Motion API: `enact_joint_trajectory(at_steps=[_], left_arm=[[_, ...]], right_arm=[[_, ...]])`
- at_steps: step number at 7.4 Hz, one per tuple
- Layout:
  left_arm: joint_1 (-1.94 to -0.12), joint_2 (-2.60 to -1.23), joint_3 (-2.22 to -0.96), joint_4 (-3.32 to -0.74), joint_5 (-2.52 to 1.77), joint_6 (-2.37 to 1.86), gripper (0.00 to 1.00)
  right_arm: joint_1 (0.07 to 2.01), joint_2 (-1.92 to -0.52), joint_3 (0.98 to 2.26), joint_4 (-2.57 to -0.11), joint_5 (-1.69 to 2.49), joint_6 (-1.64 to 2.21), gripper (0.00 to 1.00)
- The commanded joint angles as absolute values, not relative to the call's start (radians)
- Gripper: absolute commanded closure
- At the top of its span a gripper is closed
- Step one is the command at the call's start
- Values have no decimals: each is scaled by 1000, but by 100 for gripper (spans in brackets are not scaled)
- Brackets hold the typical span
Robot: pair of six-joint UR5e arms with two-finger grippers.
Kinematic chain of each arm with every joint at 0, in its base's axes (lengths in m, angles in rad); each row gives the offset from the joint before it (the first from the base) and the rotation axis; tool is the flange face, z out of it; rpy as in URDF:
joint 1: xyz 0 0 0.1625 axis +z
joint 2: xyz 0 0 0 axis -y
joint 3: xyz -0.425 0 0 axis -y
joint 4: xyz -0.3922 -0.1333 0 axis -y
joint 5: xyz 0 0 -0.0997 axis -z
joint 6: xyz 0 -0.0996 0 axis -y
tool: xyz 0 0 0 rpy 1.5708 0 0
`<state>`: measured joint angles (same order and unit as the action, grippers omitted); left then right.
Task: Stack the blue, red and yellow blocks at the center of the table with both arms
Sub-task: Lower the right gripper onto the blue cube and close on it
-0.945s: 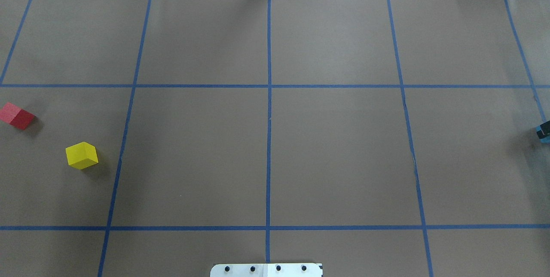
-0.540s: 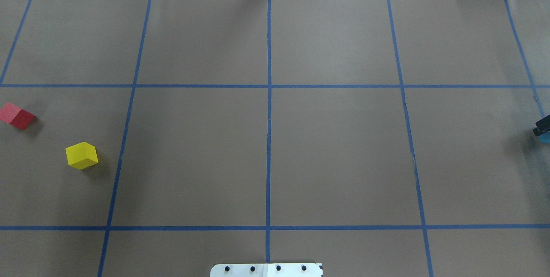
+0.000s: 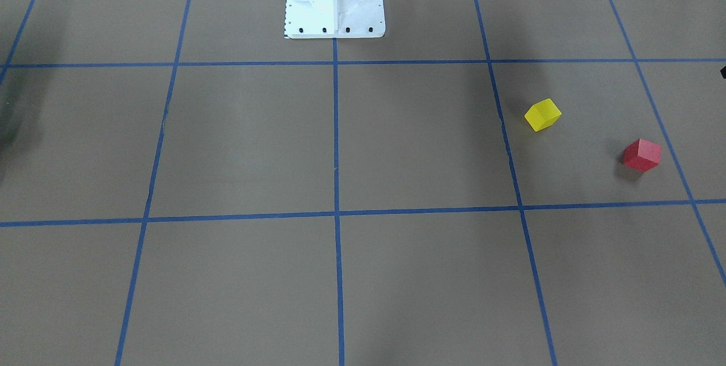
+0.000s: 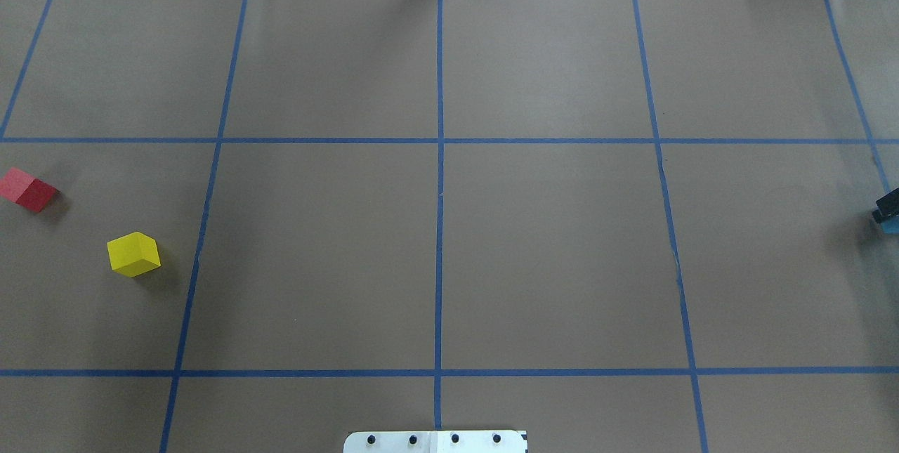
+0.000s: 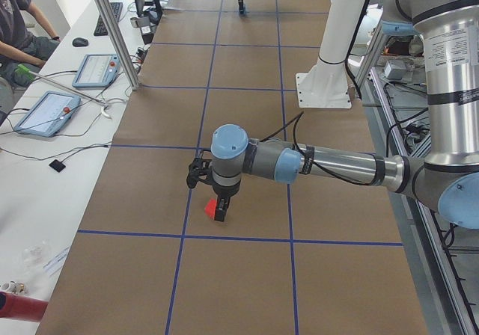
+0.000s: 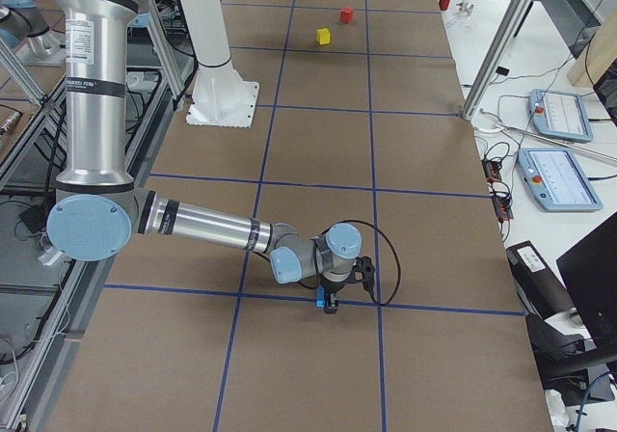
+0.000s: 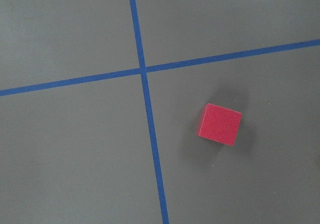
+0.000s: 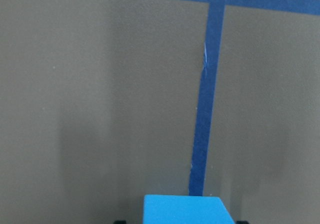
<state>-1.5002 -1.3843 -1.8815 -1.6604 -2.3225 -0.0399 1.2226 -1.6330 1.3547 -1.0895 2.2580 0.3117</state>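
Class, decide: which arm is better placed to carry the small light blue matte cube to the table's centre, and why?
Right: the right gripper is open around the light blue cube, while the left arm hovers near the small red matte cube.

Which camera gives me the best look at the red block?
Left wrist: the red block sits whole and large. Overhead and front show it small, off to one side; exterior right, tiny and far; exterior left, partly behind the left gripper.
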Motion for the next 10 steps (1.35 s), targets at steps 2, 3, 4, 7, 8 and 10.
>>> enact_joint_trajectory(at_steps=[2,3,4,7,8,10], left_arm=[[-1500,-1384,-1882,-1663,-2322,-40,1],[-1500,-1384,-1881,-1663,-2322,-40,1],[-1500,-1384,-1881,-1663,-2322,-40,0],[-1500,-1384,-1882,-1663,-2324,-40,0],[-1500,-1384,-1882,-1663,-2322,-40,1],[-1500,-1384,-1884,-1663,-2324,-40,1]], right_arm=[[1223,-1632,1351,-1091,2260,311,21],[1223,-1632,1347,-1091,2260,313,21],[1221,-1632,1347,-1091,2260,311,21],[1210,-1632,1347,-1091,2260,313,21],[1207,-1632,1344,-1091,2257,311,33],[1207,-1634,1347,-1091,2261,314,100]])
